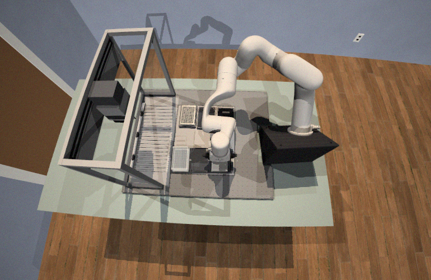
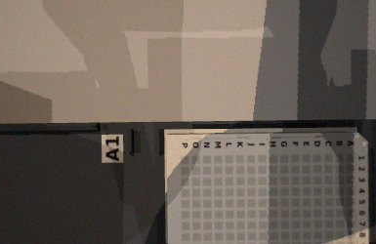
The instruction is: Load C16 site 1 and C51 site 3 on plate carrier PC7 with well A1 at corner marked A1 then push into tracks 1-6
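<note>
The dark plate carrier PC7 [image 1: 202, 161] lies on the apron in front of the rails [image 1: 155, 138]. The white 384-well plate C16 [image 1: 180, 159] sits on the carrier's end site nearest the rails. In the wrist view C51 [image 2: 266, 190] has its letter A and number 1 at the upper right corner. Beside it is a dark empty site with an A1 mark. My gripper [image 1: 220, 164] is low over the carrier's other end site, shut wide on the deep-well block C51, which my wrist mostly hides. I cannot tell if the block touches the site. C15 [image 1: 187, 115] sits in the far nest.
The nest nearest the arm's base, S1 [image 1: 225, 110], is dark and empty, and the arm covers most of the middle nest. The instrument's tall frame [image 1: 117, 98] stands over the rails at the left. The black arm pedestal [image 1: 295, 145] is at the right.
</note>
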Tool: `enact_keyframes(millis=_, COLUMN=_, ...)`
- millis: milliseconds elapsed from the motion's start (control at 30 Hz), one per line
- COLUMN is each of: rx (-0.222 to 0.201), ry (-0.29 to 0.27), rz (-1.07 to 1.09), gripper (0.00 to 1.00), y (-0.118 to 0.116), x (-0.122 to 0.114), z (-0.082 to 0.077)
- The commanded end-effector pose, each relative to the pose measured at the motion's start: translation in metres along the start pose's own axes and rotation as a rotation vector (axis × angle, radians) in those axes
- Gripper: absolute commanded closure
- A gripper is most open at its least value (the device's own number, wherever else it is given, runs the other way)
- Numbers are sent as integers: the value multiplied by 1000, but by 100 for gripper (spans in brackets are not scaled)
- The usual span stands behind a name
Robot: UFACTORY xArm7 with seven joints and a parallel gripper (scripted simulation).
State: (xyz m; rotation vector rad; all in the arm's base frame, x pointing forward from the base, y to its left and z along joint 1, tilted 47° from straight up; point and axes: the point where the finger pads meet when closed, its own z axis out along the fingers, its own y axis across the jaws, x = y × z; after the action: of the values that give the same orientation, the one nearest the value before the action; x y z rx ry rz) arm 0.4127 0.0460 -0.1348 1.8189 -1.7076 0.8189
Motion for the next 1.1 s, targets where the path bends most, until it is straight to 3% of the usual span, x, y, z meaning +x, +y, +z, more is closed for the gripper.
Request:
enact_keyframes(millis=0, rx=3, ry=-3, rz=0, gripper=100, y=-1, x=-1, z=-2)
enact_keyframes(millis=367, rx=3, ry=-3, rz=0, gripper=100, y=-1, x=-1, z=-2)
enact_keyframes(millis=400, rx=3, ry=-3, rz=0, gripper=0, y=-1, x=-1, z=-1)
enact_keyframes(millis=1067, rx=3, ry=-3, rz=0, gripper=0, y=-1, x=-1, z=-1)
